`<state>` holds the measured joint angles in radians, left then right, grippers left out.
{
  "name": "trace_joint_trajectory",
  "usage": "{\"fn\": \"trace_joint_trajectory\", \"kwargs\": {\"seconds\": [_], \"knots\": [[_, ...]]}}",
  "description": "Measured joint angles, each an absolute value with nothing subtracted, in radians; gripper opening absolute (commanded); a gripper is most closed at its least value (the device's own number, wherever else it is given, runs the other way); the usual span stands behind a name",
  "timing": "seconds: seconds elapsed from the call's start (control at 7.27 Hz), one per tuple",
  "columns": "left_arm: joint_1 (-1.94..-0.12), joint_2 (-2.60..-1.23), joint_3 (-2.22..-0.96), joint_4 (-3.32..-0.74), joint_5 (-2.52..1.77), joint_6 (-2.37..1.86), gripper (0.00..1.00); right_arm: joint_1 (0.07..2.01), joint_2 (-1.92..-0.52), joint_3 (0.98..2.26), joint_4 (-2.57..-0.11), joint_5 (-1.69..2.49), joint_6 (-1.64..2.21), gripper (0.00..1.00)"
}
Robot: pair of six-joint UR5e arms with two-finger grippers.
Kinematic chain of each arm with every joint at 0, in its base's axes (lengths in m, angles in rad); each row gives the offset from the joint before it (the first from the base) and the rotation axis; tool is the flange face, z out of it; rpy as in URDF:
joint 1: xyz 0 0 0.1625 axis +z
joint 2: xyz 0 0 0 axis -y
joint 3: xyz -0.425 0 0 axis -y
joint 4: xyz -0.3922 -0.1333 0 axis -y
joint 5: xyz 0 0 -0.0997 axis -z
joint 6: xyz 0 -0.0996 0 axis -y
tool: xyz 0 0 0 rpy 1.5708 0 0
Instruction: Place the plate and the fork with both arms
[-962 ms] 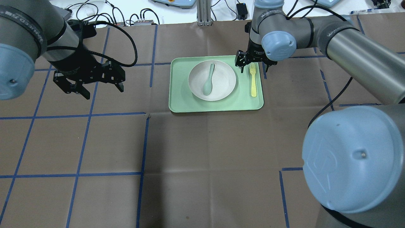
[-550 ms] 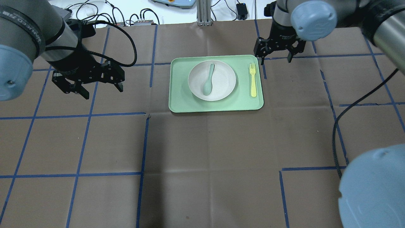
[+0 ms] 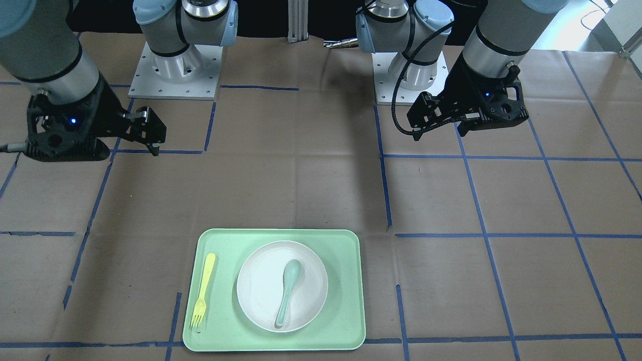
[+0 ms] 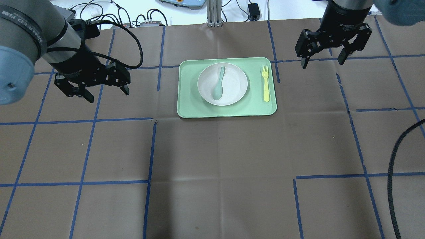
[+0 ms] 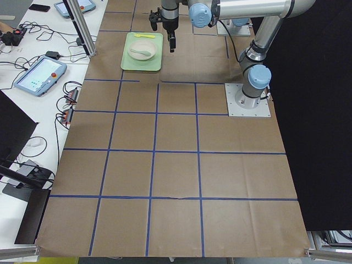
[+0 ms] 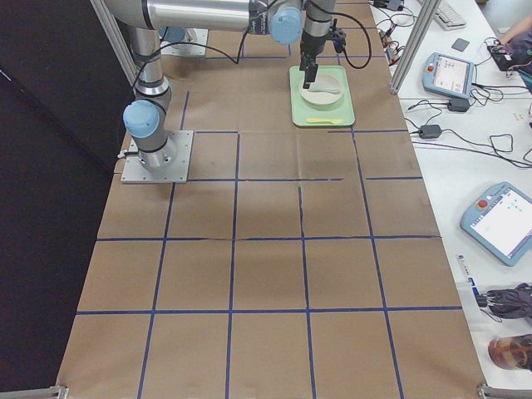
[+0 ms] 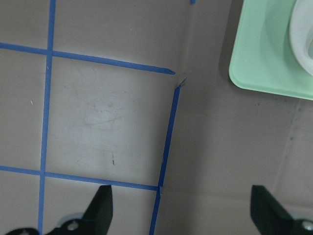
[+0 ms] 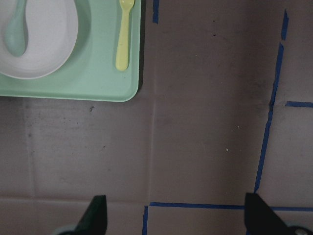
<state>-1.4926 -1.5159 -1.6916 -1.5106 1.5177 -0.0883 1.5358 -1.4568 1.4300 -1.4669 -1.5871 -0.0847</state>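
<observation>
Two pincers are hanging above the brown-papered worktop [image 4: 215, 166], both with fingers spread apart and gripping nothing. The left pincer [image 4: 107, 95] is hovering over blue tape lines [image 4: 66, 121], well apart from the mint-green tray [image 4: 189, 106]. The plate [image 4: 234, 78] is sitting on the tray, with a grey-teal spoon [image 4: 218, 84] lying in it. The fork [image 4: 265, 84] is lying on the tray near the plate's right side, not touching it, tines pointing away from the robot. The right pincer [image 4: 322, 63] is hovering off the tray's near right corner.
</observation>
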Motion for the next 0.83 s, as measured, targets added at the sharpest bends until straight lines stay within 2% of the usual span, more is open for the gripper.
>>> {"fn": "trace_joint_trajectory", "kwargs": {"seconds": [0.83], "knots": [[-1.507, -1.535, -1.691, -1.505, 1.510, -0.062, 1.00, 1.583, -1.455, 1.458, -1.457, -1.594, 0.039, 1.00]]}}
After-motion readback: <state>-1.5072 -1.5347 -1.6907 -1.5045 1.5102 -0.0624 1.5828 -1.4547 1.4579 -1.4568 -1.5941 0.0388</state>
